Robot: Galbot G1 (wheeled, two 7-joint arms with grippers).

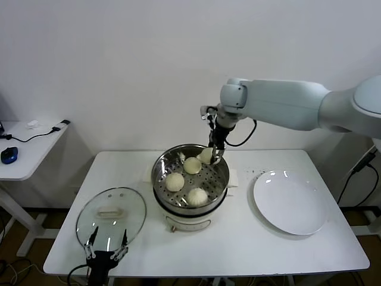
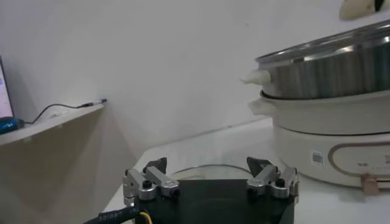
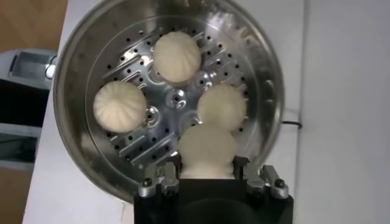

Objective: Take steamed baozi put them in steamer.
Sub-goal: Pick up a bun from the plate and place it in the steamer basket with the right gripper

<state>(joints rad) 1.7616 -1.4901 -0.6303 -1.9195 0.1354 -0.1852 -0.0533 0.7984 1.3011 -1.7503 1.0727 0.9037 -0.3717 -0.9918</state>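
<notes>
The steamer [image 1: 159, 179] stands mid-table, a steel pot on a white base. Three steamed baozi lie on its perforated tray [image 3: 131, 143]: one [image 1: 174, 182] at the left, one [image 1: 197, 195] at the front, one [image 1: 191, 165] at the back. My right gripper [image 1: 214, 156] reaches down over the back right of the pot, shut on a fourth baozi [image 3: 206, 149] held beside the back one [image 3: 222, 106]. Whether the held bun rests on the tray I cannot tell. My left gripper [image 1: 106, 250] is parked at the table's front left edge, open and empty.
A round glass lid [image 1: 111, 215] lies flat on the table just beyond the left gripper. A bare white plate [image 1: 290, 201] sits right of the steamer. A small side table [image 1: 24, 149] with cables stands off to the left.
</notes>
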